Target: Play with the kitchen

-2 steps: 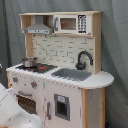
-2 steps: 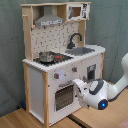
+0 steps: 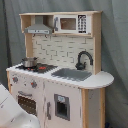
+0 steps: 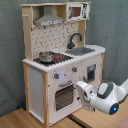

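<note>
A: Where is the toy?

B: A white and pale wood toy kitchen (image 4: pixel 62 65) stands on a wooden floor (image 4: pixel 20 119). A small metal pot (image 3: pixel 29 62) sits on its stovetop, left of the grey sink (image 3: pixel 72 74) and black tap (image 3: pixel 83 60).

A: And the arm?

B: The white robot gripper (image 4: pixel 82 90) has moved back slightly, still beside the oven door (image 4: pixel 64 97). Whether its fingers are wide or narrow, I cannot tell. It seems about to work the door.
</note>
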`<state>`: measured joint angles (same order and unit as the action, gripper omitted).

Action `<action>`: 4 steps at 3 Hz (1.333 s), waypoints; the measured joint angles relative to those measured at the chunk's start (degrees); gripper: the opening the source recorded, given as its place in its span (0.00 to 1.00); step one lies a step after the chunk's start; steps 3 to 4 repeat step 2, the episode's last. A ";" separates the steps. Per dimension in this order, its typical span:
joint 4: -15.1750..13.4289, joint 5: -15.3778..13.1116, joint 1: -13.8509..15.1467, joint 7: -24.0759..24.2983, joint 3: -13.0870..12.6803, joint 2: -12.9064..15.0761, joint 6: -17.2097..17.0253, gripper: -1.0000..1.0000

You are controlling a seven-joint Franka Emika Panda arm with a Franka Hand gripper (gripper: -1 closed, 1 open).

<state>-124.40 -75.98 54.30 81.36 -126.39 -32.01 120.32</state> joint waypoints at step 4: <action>-2.38 0.05 -5.46 -3.42 -0.21 5.50 -7.01 1.00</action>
